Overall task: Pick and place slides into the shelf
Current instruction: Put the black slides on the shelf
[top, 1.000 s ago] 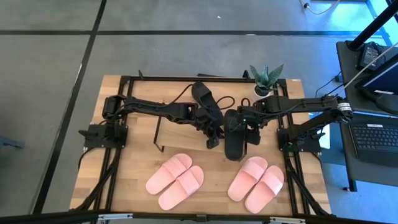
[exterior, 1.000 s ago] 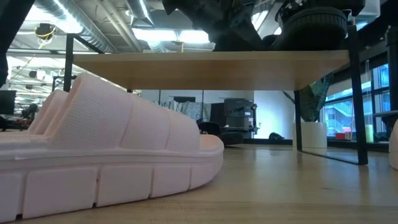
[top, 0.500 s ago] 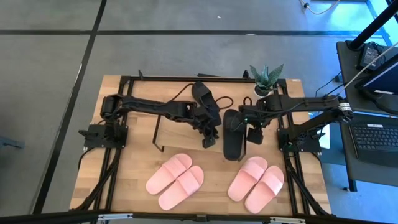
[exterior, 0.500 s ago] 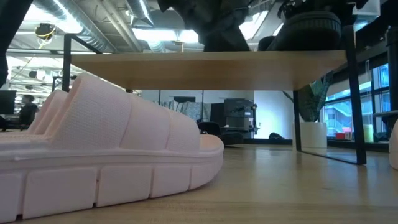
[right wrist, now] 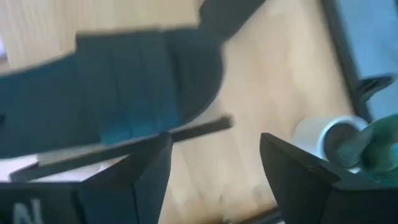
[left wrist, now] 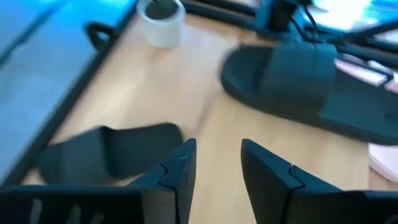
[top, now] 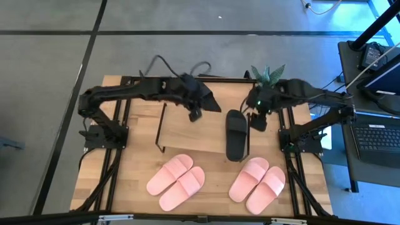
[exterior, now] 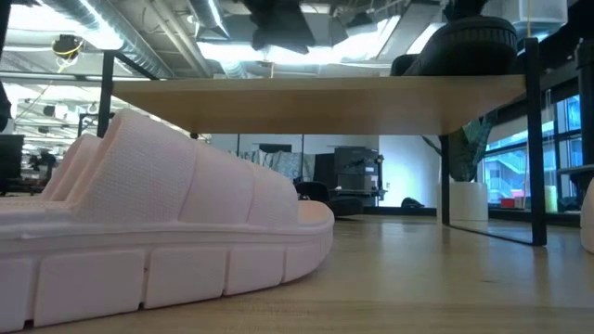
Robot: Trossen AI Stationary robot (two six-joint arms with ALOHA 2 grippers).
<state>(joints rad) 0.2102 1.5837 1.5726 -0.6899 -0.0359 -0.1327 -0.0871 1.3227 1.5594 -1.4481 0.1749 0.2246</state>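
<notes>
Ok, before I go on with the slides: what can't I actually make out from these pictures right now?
- Second black slide: in the high view the left arm hides it; in the left wrist view it is only a blur.
- Black slide on the shelf: the low view shows just an edge above the shelf board.
- Right-hand pink pair: the low view cuts it off at the frame edge.
- Plant pot: blurred in the right wrist view.
</notes>
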